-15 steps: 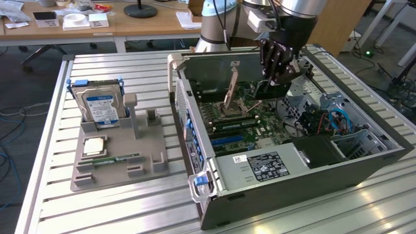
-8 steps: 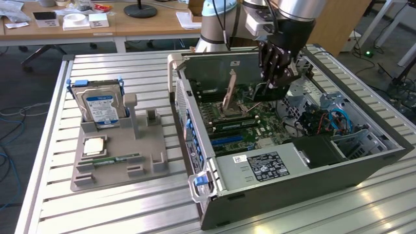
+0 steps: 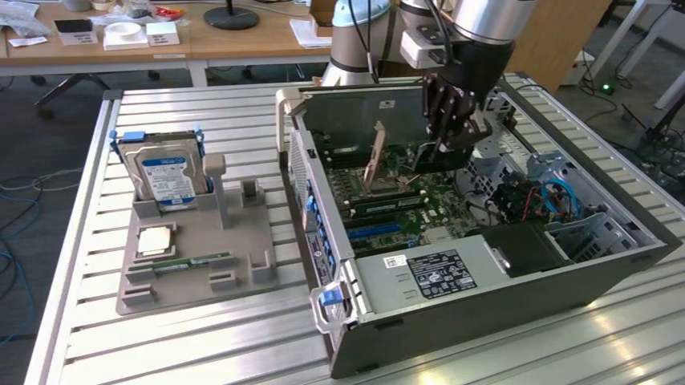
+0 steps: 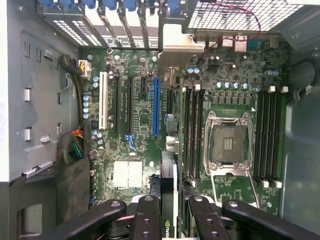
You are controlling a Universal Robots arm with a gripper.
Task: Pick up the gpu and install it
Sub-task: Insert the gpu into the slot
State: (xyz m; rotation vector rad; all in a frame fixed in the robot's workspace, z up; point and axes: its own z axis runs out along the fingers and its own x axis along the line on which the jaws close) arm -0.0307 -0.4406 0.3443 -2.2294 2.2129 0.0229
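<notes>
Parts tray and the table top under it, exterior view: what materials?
Parts tray: looks like matte grey plastic, possibly printed. The signs are its uniform dull colour and its blocky slots and posts.
Table top: likely bare aluminium slats. The signs are its pale silvery sheen, bright glare and long parallel grooves.

No legible text or labels.
</notes>
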